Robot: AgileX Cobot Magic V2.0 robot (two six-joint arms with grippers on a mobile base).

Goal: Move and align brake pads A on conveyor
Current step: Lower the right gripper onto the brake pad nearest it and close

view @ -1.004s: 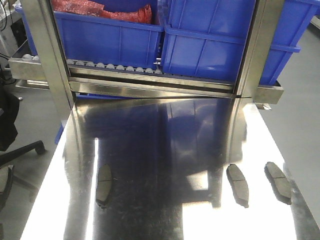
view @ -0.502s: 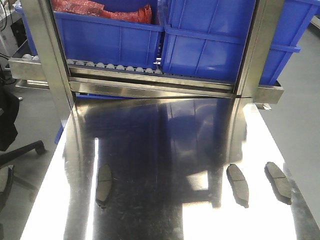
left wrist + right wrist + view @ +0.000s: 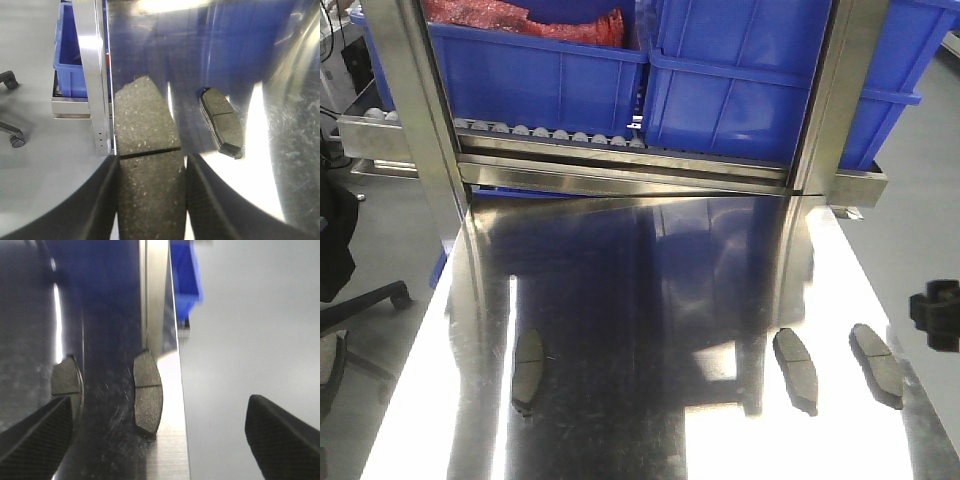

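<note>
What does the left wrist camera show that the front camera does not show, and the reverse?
Only the left wrist camera: the left fingers. Only the front camera: the middle pad and the right pad on the steel table, and the right fingers at the picture's edge. Both: the held pad, the steel table and, apparently, the left pad lying on it.

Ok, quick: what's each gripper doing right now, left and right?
Left gripper: closed on a brake pad.
Right gripper: open, holding nothing.
</note>
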